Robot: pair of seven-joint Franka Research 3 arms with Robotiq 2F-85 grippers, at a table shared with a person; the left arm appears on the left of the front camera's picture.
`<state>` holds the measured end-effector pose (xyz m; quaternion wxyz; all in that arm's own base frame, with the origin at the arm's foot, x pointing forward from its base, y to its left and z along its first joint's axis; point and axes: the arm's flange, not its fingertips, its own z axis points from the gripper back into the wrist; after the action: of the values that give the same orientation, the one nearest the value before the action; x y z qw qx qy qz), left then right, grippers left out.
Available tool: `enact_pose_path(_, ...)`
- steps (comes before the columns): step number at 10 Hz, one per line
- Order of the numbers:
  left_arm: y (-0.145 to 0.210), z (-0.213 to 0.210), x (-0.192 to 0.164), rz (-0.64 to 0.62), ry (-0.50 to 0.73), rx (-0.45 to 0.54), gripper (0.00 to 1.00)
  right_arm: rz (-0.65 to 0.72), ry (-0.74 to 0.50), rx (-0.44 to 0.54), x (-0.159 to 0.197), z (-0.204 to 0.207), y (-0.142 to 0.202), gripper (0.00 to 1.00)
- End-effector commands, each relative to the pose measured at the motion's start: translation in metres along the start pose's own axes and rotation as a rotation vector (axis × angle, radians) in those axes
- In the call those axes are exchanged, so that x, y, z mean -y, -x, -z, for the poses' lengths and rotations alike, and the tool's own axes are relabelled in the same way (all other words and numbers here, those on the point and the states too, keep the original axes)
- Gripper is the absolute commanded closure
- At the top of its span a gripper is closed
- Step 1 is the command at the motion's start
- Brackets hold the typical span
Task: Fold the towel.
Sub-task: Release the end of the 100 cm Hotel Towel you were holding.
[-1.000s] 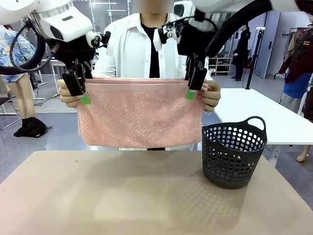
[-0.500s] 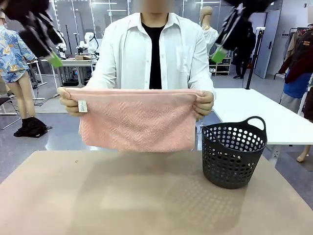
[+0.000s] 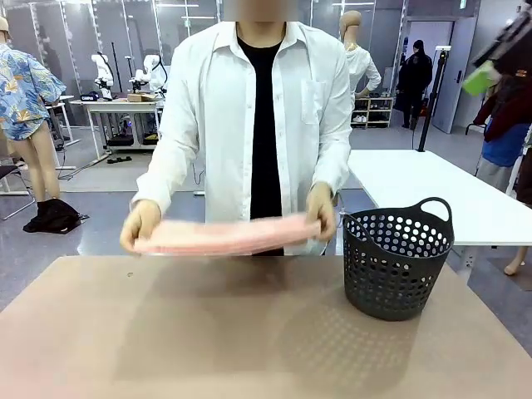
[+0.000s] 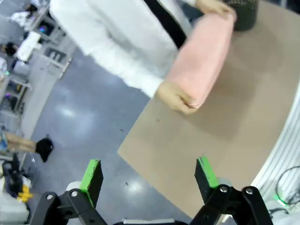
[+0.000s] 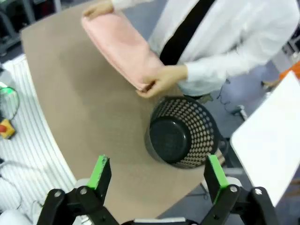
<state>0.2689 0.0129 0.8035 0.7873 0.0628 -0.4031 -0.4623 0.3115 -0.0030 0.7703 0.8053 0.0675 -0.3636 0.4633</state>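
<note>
Pink towel [image 3: 224,237] held flat above far edge of table [image 3: 166,332], near basket [image 3: 397,258].

front view: table [image 3: 208,332] is open across lower left and centre. basket [image 3: 397,266] blocks centre right. towel [image 3: 224,237] lies flat along the table's far edge between left hand [image 3: 140,231] and right hand [image 3: 321,218], the latter just beside the basket rim. left gripper [image 4: 147,164] and right gripper [image 5: 157,164] sit high above the table, jaws wide.
</note>
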Motion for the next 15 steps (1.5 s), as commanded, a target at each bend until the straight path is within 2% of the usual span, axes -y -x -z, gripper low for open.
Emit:
enact_pose_path(1,0.045,-0.018,0.013,-0.116,-0.094,0.051,0.00,0.068,0.077,0.064,-0.019,-0.012,0.037,0.00)
enact_pose_path(4,0.097,-0.036,0.023,-0.211,-0.140,0.035,0.00,0.147,0.159,0.135,-0.031,-0.041,0.085,0.00)
enact_pose_path(7,0.138,-0.050,0.026,-0.297,-0.153,0.054,0.00,0.284,0.168,0.182,-0.023,-0.053,0.134,0.00)
enact_pose_path(8,0.147,-0.050,0.024,-0.315,-0.122,0.084,0.00,0.324,0.153,0.191,-0.017,-0.052,0.144,0.00)
enact_pose_path(9,0.161,-0.047,0.020,-0.335,0.009,0.190,0.00,0.348,0.108,0.197,-0.010,-0.051,0.154,0.00)
enact_pose_path(10,0.176,-0.041,0.015,-0.404,0.107,0.233,0.00,0.372,0.041,0.232,-0.003,-0.049,0.165,0.00)
enact_pose_path(13,0.205,-0.029,0.013,-0.497,0.099,0.212,0.00,0.418,0.039,0.229,0.000,-0.045,0.185,0.00)
enact_pose_path(14,0.201,-0.022,0.012,-0.512,0.087,0.163,0.00,0.400,0.042,0.209,-0.001,-0.040,0.182,0.00)
enact_pose_path(15,0.211,-0.026,0.006,-0.462,0.098,0.233,0.00,0.390,0.053,0.220,0.004,-0.046,0.188,0.00)
